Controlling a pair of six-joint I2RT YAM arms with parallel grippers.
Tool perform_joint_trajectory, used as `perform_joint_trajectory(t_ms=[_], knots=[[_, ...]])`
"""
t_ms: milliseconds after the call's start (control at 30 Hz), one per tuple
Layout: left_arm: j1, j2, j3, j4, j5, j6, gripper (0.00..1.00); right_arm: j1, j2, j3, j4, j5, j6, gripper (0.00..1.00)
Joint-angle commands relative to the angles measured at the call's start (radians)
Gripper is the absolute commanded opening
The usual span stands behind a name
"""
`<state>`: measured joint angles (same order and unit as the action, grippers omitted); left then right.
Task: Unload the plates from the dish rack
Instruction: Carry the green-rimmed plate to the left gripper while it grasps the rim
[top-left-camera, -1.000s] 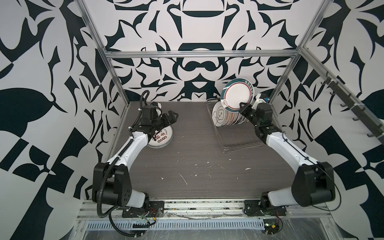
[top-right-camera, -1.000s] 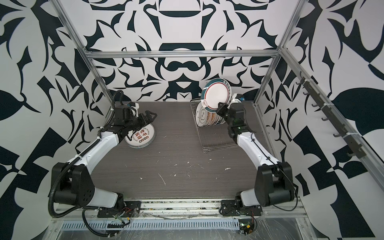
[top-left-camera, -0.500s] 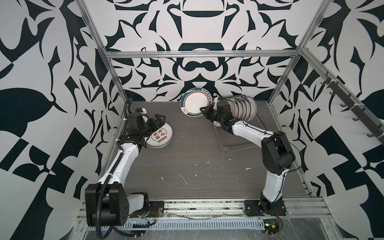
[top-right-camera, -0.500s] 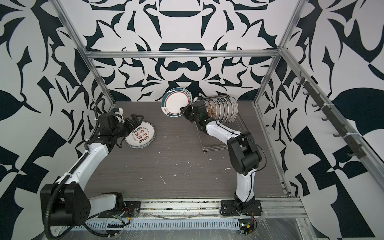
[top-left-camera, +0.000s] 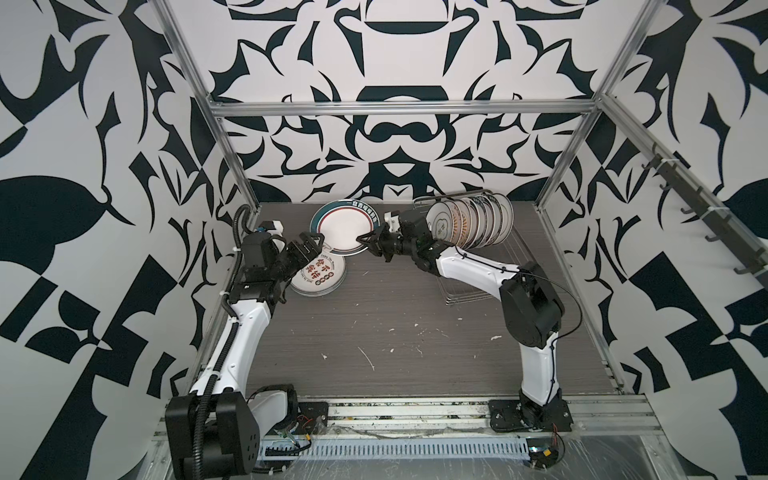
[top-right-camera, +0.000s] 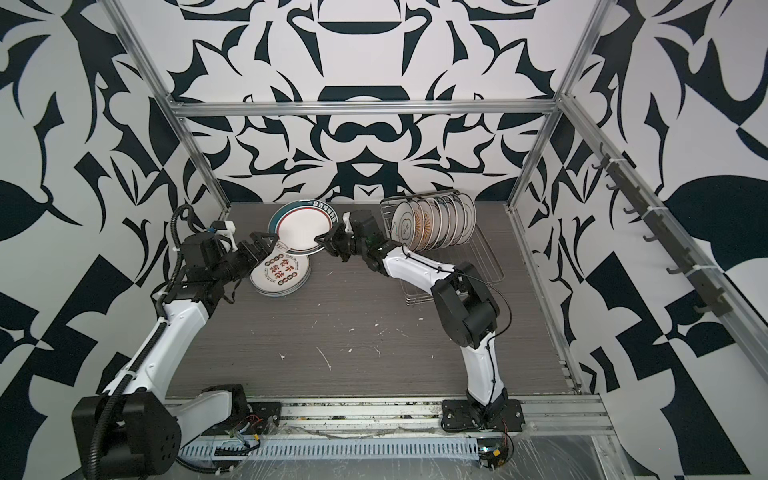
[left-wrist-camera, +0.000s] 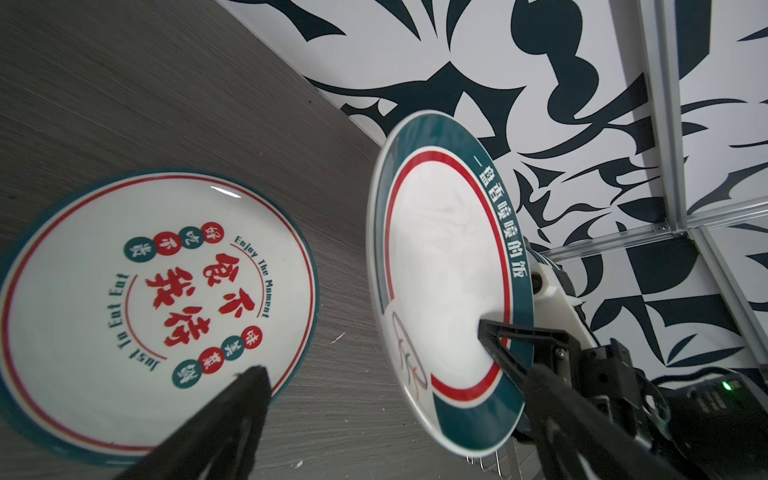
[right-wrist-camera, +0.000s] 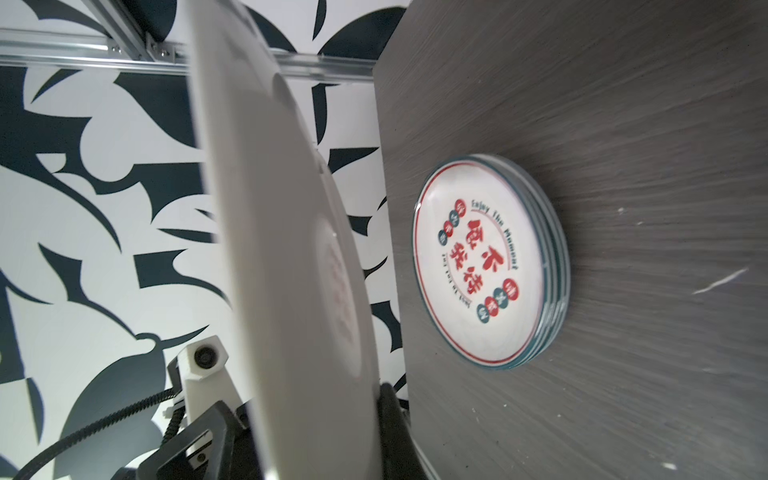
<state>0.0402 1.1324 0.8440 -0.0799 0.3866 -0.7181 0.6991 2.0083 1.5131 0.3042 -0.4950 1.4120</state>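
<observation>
My right gripper is shut on the rim of a teal-rimmed plate, held nearly upright above the table's back left. In the left wrist view this plate faces the camera. In the right wrist view only its white back shows, pinched in my right gripper. My left gripper is open, close to the plate's lower rim. A stack of plates lies flat below. Several plates stand in the dish rack.
The rack stands at the back right, close to the cage's aluminium post. My right forearm reaches across the rack's front. Small white flecks dot the dark wood-grain table. Patterned walls close in on three sides.
My right arm has swung the plate from above the rack leftward to the back left, over the stack. My left gripper, still open, has shifted a little left.
</observation>
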Motion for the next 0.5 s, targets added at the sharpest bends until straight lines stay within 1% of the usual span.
perform_joint_trajectory(t_ms=[0,100,233,267,400,467], knots=[[0.013,-0.008,-0.011,-0.015,0.054,-0.024,1.00,0.043,-0.046,-0.016,0.205,-0.057,0.069,0.00],[0.015,-0.022,-0.003,-0.038,0.080,-0.034,0.95,0.075,-0.060,-0.069,0.277,-0.072,0.102,0.00],[0.017,-0.069,-0.015,-0.061,0.102,-0.042,0.87,0.097,-0.106,-0.137,0.295,-0.070,0.082,0.00],[0.016,-0.081,-0.018,-0.063,0.118,-0.043,0.83,0.100,-0.120,-0.160,0.304,-0.068,0.078,0.00],[0.016,-0.122,-0.015,-0.142,0.138,-0.039,0.60,0.105,-0.165,-0.211,0.290,-0.064,0.045,0.00],[0.016,-0.136,-0.022,-0.171,0.143,-0.032,0.52,0.105,-0.174,-0.223,0.285,-0.072,0.035,0.00]])
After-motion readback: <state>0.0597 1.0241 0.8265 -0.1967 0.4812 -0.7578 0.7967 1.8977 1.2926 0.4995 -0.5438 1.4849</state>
